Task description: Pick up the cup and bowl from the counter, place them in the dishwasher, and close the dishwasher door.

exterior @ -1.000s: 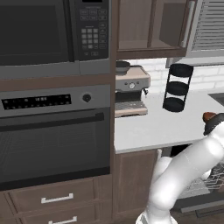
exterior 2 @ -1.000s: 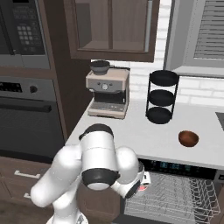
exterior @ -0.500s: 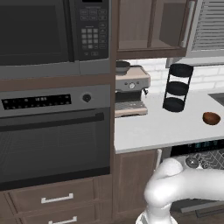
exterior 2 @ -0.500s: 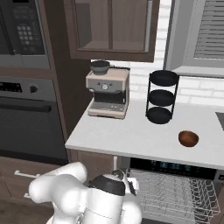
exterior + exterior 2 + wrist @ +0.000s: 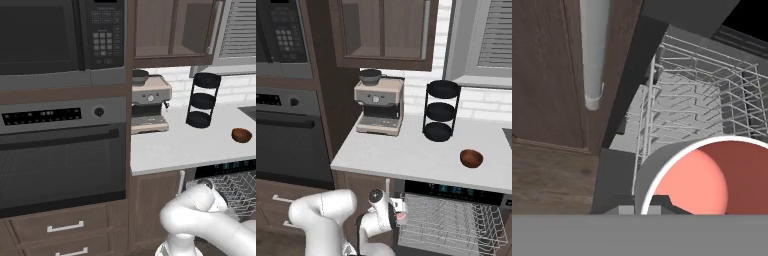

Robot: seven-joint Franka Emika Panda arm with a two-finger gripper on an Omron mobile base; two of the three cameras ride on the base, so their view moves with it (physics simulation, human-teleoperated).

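My gripper [image 5: 397, 216] hangs low in front of the open dishwasher [image 5: 453, 190], shut on the cup [image 5: 402, 217]. Seen from the hand, the cup [image 5: 702, 175] is grey outside and red inside, mouth towards the camera, and my fingertips show on either side of its rim. It sits at the left edge of the pulled-out grey wire rack [image 5: 687, 100]. The brown bowl [image 5: 471, 158] rests on the pale counter [image 5: 396, 155] above the dishwasher, to the right, and appears as bowl [image 5: 241, 135] from the left base. The dishwasher door cannot be made out with certainty.
A coffee machine [image 5: 379, 107] and a black three-tier stand [image 5: 439, 110] stand at the back of the counter. The black-glass wall oven [image 5: 60, 160] is to the left. A brown cabinet front with a pale bar handle [image 5: 594, 50] stands beside the rack.
The arm has shifted while low in front of the dishwasher, carrying the cup. The bowl has stayed in place.
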